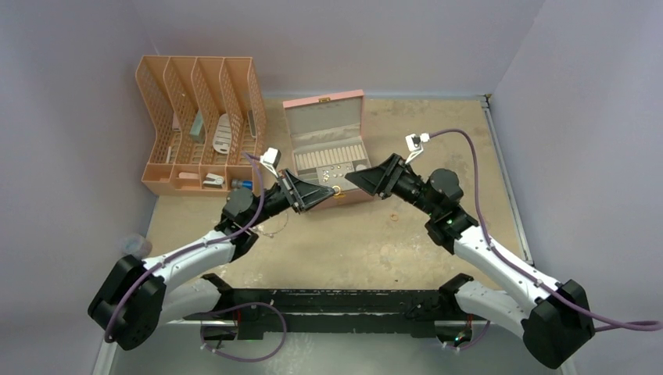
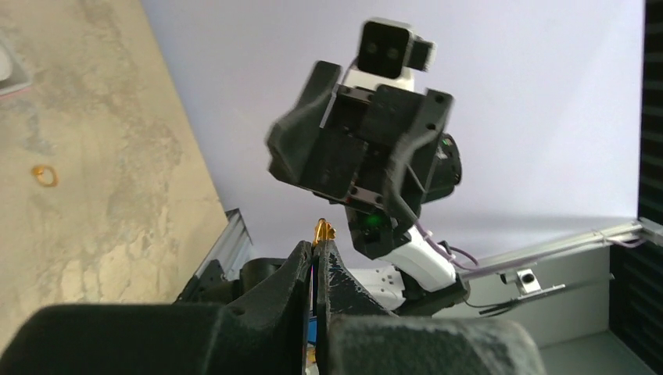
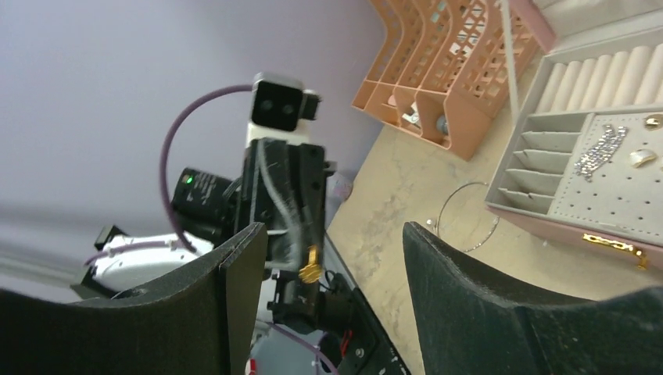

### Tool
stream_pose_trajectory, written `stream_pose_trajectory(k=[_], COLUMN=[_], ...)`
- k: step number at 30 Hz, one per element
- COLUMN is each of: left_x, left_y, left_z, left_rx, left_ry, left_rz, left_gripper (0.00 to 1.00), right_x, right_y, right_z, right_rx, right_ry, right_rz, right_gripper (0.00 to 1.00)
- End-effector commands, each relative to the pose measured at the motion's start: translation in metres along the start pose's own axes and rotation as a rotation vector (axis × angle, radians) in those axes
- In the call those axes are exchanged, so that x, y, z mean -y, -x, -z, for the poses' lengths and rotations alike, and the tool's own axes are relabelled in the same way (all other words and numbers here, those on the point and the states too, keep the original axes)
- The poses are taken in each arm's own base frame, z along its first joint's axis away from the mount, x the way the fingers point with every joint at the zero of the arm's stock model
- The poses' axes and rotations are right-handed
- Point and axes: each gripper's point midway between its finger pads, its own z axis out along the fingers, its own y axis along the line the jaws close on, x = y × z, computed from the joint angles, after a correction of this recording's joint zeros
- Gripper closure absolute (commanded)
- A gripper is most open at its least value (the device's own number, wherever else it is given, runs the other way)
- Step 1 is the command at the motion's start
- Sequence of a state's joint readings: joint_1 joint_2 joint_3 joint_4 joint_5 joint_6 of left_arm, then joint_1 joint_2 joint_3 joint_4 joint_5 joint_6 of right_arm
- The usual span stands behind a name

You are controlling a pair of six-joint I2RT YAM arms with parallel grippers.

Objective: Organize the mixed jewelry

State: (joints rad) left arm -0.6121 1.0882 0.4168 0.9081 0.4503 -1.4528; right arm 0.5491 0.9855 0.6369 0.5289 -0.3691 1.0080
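Just in front of the pink jewelry box [image 1: 323,109], our left pincer [image 2: 319,248] is clenched on a small gold piece [image 2: 322,230]. Our right pincer [image 3: 335,234] faces it, released wide. The silver loop [image 3: 440,212] lies on the bench [image 1: 375,242] beside the box.

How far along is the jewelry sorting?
A sparkly silver piece and a few gold ones already sit in the jewelry box. The left claw pinches a small gold piece facing the open right claw. A silver loop and a gold ring lie loose on the table.

Left tool [image 1: 324,188], right tool [image 1: 352,178] nearly tip-to-tip over open pink box [image 1: 322,117] front.
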Motion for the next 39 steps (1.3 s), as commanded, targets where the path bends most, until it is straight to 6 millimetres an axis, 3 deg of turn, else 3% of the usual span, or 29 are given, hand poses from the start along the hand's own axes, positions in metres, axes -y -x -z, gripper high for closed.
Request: stream_pose_trajectory(k=[1,10,18,24,32,39], left_x=[-0.015,-0.025,-0.03,-0.029,-0.027,-0.029], left_y=[0.003,-0.004,-0.003,-0.002,0.0,0.0], left_z=[-0.005,-0.007,-0.008,-0.008,-0.009,-0.009], left_rx=[0.014,-0.038,-0.029,-0.024,-0.021,-0.02], left_ry=[0.042,-0.013,-0.008,-0.002,0.002,0.007], left_rz=[0.022,0.153,0.144,0.131,0.128,0.128], left_gripper=[1.0,1.0,1.0,1.0,1.0,1.0], right_x=[-0.051,-0.006,0.025,0.021,0.021,0.015], right_y=[0.002,-0.014,-0.028,-0.036,-0.041,-0.046], right_z=[0.015,0.003,-0.002,0.001,0.003,0.001], right_rx=[0.017,-0.036,-0.083,-0.124,-0.144,-0.184], right_ry=[0.254,0.1,-0.017,0.005,0.009,0.043], right_rz=[0.076,0.002,-0.065,-0.093,-0.119,-0.13], right_gripper=[0.33,0.34,0.37,0.52,0.52,0.65])
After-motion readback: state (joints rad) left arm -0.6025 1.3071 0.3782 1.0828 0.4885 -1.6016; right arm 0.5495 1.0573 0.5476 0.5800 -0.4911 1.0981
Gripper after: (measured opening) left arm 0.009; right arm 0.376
